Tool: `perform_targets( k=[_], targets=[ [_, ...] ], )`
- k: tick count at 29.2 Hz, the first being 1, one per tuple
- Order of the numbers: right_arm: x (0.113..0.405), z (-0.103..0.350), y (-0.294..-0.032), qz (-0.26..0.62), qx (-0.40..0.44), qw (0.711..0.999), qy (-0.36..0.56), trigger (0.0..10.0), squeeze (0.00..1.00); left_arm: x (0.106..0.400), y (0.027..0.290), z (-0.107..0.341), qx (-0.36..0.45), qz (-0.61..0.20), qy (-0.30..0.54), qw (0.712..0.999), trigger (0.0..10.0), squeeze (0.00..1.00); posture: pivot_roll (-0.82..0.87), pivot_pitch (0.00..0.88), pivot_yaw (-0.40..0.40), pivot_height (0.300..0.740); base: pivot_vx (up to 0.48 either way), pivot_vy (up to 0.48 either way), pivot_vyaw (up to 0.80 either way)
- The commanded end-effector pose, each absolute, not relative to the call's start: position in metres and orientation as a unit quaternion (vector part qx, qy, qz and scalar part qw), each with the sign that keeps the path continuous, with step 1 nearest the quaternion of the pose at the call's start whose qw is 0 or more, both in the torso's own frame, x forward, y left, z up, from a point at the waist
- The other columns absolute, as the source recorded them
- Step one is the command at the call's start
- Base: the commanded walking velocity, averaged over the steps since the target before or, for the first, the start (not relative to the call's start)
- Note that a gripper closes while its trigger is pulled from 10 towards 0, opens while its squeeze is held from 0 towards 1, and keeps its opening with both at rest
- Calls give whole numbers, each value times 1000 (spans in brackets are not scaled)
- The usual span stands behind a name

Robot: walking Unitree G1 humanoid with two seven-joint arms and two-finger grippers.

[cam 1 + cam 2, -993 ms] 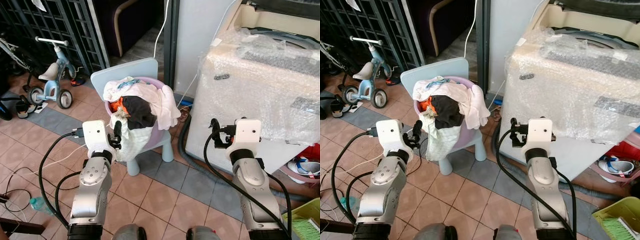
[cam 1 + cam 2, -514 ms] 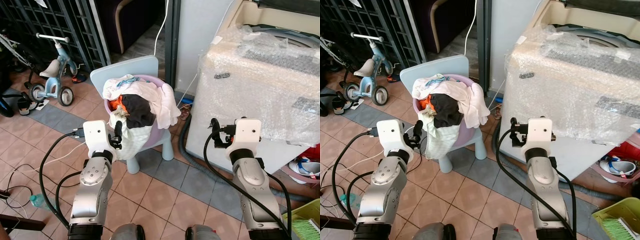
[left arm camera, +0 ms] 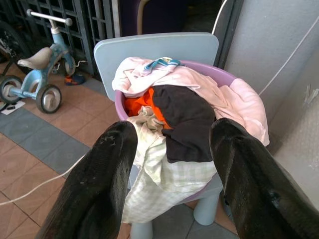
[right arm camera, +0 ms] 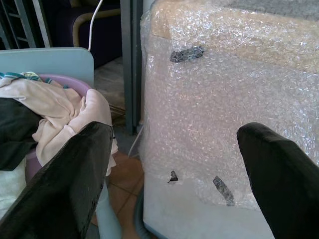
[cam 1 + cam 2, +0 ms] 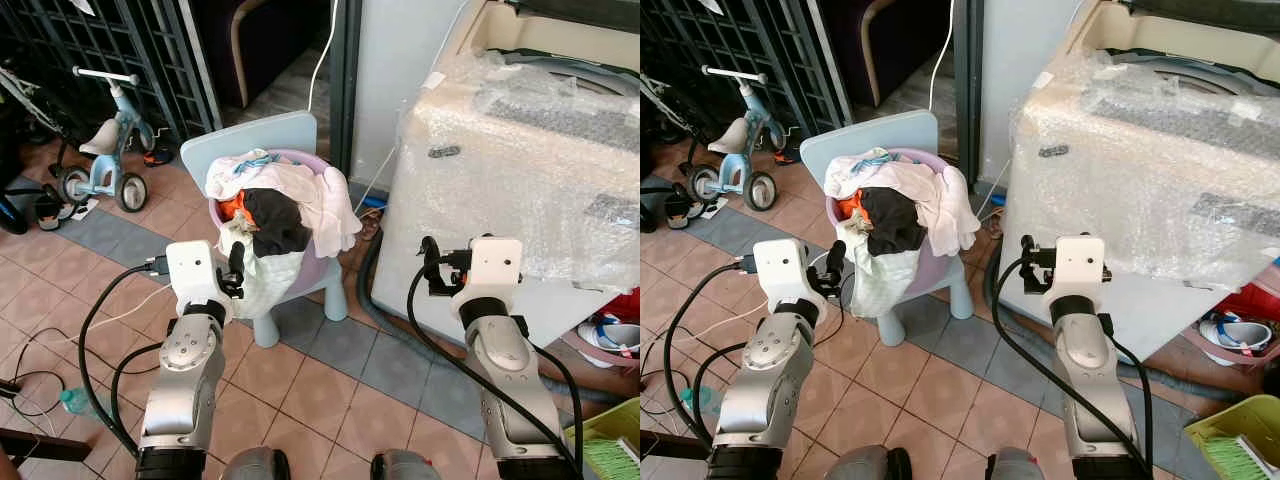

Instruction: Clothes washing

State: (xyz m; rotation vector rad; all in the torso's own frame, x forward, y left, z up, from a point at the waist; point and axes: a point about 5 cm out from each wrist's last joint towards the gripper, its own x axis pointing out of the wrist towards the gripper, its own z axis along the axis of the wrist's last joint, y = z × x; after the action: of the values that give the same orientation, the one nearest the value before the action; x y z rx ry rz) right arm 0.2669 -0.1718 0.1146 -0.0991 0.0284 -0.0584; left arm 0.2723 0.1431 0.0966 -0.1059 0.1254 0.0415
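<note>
Hands: I note left hand [image 3: 169,164] open facing laundry basket [image 5: 322,262]; right hand [image 4: 174,169] open facing wrapped washer [image 5: 520,170].

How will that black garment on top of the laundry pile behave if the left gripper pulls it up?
Likely floppy: the black garment lies crumpled and sags on top of the pile in the purple basket. It may drag neighbours along, since the orange piece and checked cloth lie pressed against it. Probably light. The left gripper, jaws open, faces it without touching.
</note>
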Motion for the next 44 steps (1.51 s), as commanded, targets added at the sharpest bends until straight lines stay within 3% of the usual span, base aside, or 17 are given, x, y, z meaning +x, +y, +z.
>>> perform_targets(
  k=[1, 21, 22, 23, 26, 38, 39, 44],
  targets=[
    [268, 114, -171, -25, -49, 998, 15, 10000, 0, 271, 145, 97, -54, 25, 60, 996, 10000, 0, -57, 79, 53, 740, 0, 0, 0],
    [268, 114, -171, -25, -49, 998, 15, 10000, 0, 271, 145, 97, -54, 25, 60, 996, 10000, 0, -57, 79, 53, 740, 0, 0, 0],
    [269, 114, -170, -24, -56, 998, 16, 10000, 0, 271, 145, 97, -54, 25, 59, 996, 10000, 0, 0, 0, 0, 740, 0, 0, 0],
    [272, 113, -162, 15, -52, 998, 10, 10000, 0, 271, 144, 98, -54, 26, 56, 997, 10000, 0, -45, 58, 58, 740, 0, 0, 0],
    [275, 112, -152, 70, -49, 996, -1, 10000, 0, 273, 145, 101, -47, 30, 44, 997, 10000, 0, -41, 52, 55, 740, 0, 0, 0],
    [277, 111, -150, 87, -49, 995, -13, 10000, 0, 276, 146, 101, -57, 12, 42, 997, 10000, 0, -57, 63, 59, 740, 34, 0, 0],
    [276, 112, -151, 88, -44, 995, -13, 10000, 973, 276, 146, 101, -57, 11, 41, 997, 10000, 0, -57, 63, 59, 740, 424, 0, 0],
    [273, 110, -149, 87, -48, 995, -12, 10000, 973, 278, 143, 99, -57, 5, 48, 997, 10000, 0, -63, 68, 68, 740, 448, 0, 0]
  ],
)
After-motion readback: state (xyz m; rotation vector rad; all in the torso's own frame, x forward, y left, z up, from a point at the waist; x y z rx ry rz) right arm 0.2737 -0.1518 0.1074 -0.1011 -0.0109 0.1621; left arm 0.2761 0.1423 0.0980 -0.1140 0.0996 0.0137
